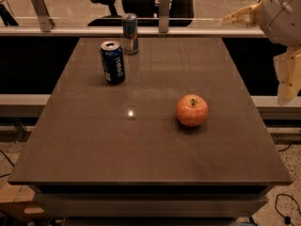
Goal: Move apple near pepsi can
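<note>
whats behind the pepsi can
A slimmer blue-and-silver can stands behind the pepsi can, slightly right, apart from it. The table patch directly behind it is bare. The gripper hangs beyond the table's right edge.
</note>
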